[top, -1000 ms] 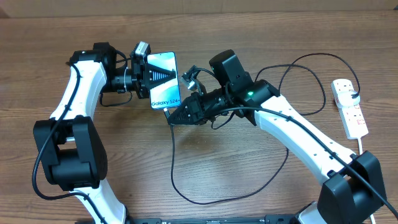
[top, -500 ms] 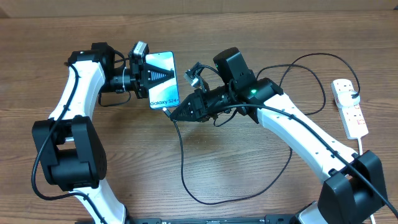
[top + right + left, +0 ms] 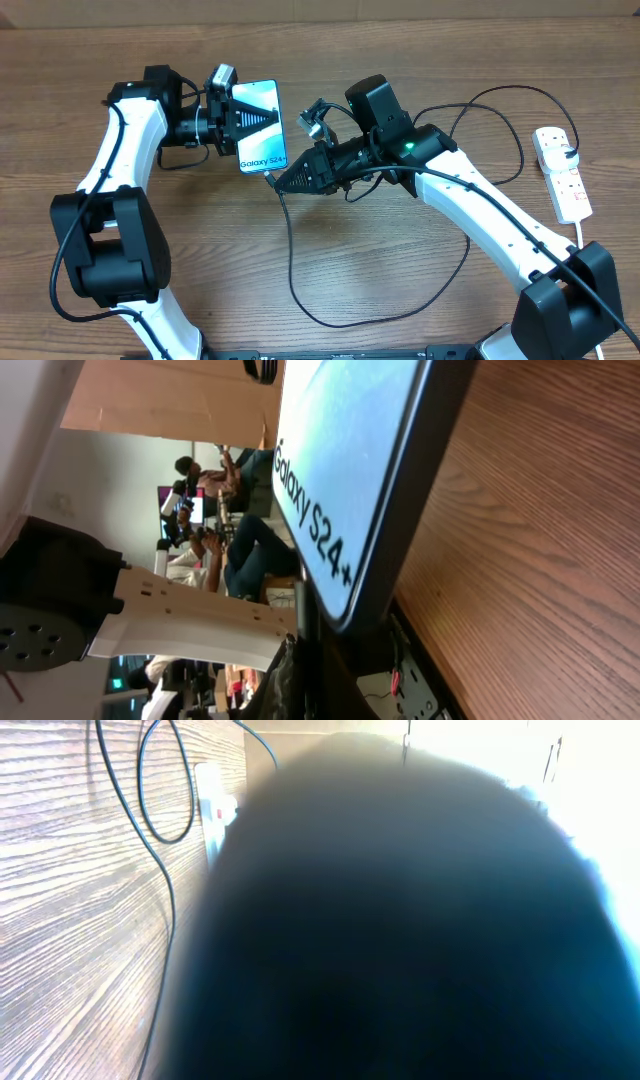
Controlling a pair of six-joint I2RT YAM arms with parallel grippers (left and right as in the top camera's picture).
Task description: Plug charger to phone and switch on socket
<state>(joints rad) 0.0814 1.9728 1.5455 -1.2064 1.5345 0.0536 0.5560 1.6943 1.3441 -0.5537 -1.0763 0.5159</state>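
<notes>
Phone (image 3: 262, 152): held off the table (image 3: 380, 250) at far left of centre, screen up, its "Galaxy S24+" end toward the near side. The left wrist view is almost filled by a dark blur.

Left gripper (image 3: 272, 120): reaches in from the left, jaws clenched across the phone's middle.

Right gripper (image 3: 277, 185): comes from the right, its tip at the phone's near end, jaws closed on the connector end of the charger (image 3: 292, 260). In the right wrist view the phone's lettered end sits just above the dark fingers. Whether the connector is seated in the port cannot be told.

Charger cable: drops from the right gripper, loops toward the near edge, sweeps right under the right arm, then arcs far and right to the socket (image 3: 562, 176).

Socket: flat on the table at the far right edge, well apart from the phone, red switches on top. Switch position cannot be told.
</notes>
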